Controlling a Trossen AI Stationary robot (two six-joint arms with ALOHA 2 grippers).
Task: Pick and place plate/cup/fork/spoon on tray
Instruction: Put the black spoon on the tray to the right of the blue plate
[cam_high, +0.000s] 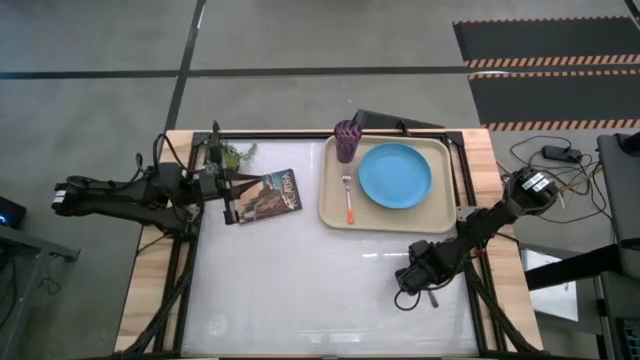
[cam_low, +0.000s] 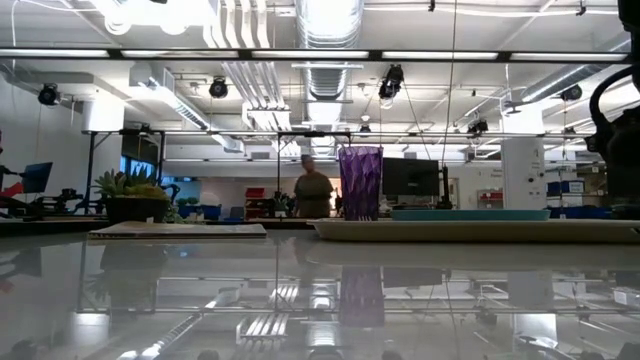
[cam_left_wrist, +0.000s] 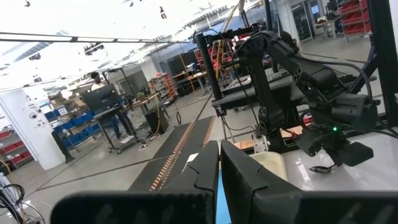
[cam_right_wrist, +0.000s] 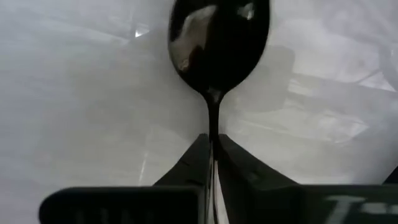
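The beige tray (cam_high: 335, 210) lies at the table's far right. On it lie the light-blue plate (cam_high: 395, 175), the purple cup (cam_high: 347, 140) at its far left corner, and the orange-handled fork (cam_high: 349, 200) left of the plate. My right gripper (cam_high: 415, 283) is near the tray's near side, low over the table, shut on the dark spoon (cam_right_wrist: 217, 43). My left gripper (cam_high: 232, 200) is shut and empty at the far left, by the picture book (cam_high: 272, 195). My right gripper pinches the spoon's thin handle (cam_right_wrist: 213, 134) between its two fingers. The handle runs along the fingers, and the oval bowl (cam_right_wrist: 219, 37) sticks out ahead of the fingertips, close over the white table. Whether the bowl touches the table I cannot tell.
A small green potted plant (cam_high: 232, 153) stands at the far left behind the book. The white table top stretches from the tray's near rim to the near edge. In the low view, a person (cam_low: 313, 190) stands far off in the room.
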